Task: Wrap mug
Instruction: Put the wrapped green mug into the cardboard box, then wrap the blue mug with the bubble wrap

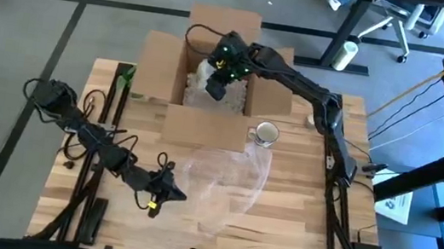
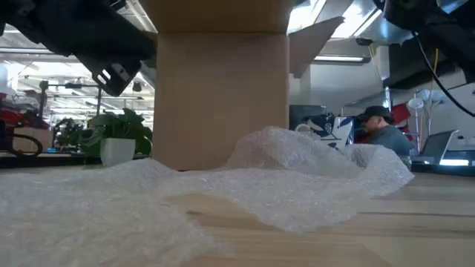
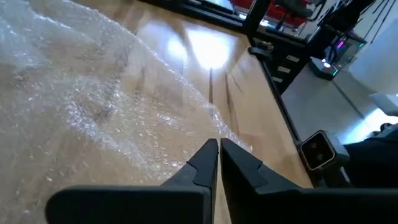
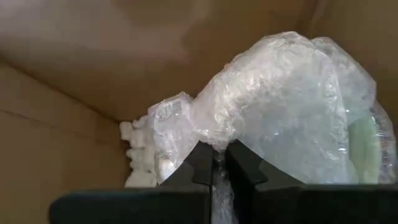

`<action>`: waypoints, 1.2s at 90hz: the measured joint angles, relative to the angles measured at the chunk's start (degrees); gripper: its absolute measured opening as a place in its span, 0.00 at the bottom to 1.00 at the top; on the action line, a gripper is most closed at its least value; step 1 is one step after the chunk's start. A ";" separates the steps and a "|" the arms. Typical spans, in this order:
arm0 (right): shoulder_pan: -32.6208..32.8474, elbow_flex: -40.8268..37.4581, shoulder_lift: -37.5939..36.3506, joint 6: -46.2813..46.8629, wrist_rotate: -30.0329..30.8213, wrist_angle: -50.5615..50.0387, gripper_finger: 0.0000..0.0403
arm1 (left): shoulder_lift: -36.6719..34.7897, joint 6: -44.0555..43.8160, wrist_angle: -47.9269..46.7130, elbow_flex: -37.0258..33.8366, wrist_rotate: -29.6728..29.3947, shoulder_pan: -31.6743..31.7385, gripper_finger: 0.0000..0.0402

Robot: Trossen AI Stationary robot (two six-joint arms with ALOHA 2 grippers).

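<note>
The box (image 1: 203, 75) stands open at the far edge of the table (image 1: 296, 212), and everything else is placed from it. The right gripper (image 1: 216, 88) reaches down inside the box. In the right wrist view its fingers (image 4: 202, 165) pinch a fold of a bundle (image 4: 280, 106) wrapped in bubble wrap; the bundle rests against the box's inner wall, with something pale green showing through the wrap at one side. Beside the bundle, deeper in the box, lie white foam bits (image 4: 140, 158).

The mug (image 1: 265, 134), bare and shiny, stands on the table just outside the box, close to its near right corner and at the far edge of the sheet (image 1: 227, 181). The sheet is clear bubble wrap spread flat on the table in front of the box, with one part rumpled into a low hump in the low view (image 2: 297, 170).

The left gripper (image 1: 168, 191) is well in front of the box, low over the near left edge of the sheet. Its fingers (image 3: 208, 158) are pressed nearly together with nothing between them.

Beyond the table, a person (image 2: 378, 133) in a dark cap sits to the right of the box, and a potted plant (image 2: 115, 137) stands to its left.
</note>
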 joint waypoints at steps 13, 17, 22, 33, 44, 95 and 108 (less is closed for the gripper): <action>0.04 0.00 1.65 -0.11 -1.30 -0.83 0.00 | -0.01 -0.13 0.11 0.01 -0.02 0.00 0.00; 0.04 0.00 2.42 -0.11 -2.14 -1.17 0.00 | 0.00 -0.17 0.09 0.01 -0.01 0.00 0.00; 0.04 0.00 3.43 -0.11 -3.10 -1.38 0.00 | 0.00 -0.15 0.11 0.01 -0.02 0.00 0.00; 0.06 0.00 4.52 -0.28 -3.47 -1.55 0.01 | 0.00 -0.55 -0.15 0.01 -0.02 0.00 0.00; 0.36 0.00 4.52 -1.52 -4.17 0.36 0.05 | 0.00 -0.55 -0.22 0.01 -0.02 0.00 0.00; 0.46 0.02 2.80 -2.57 -8.10 -0.18 0.37 | 0.00 -0.44 -0.68 0.01 -0.04 -0.22 0.00; 0.46 0.02 0.42 -2.48 -7.86 -0.51 0.37 | 0.00 -0.45 -1.10 0.01 -0.04 -0.22 0.00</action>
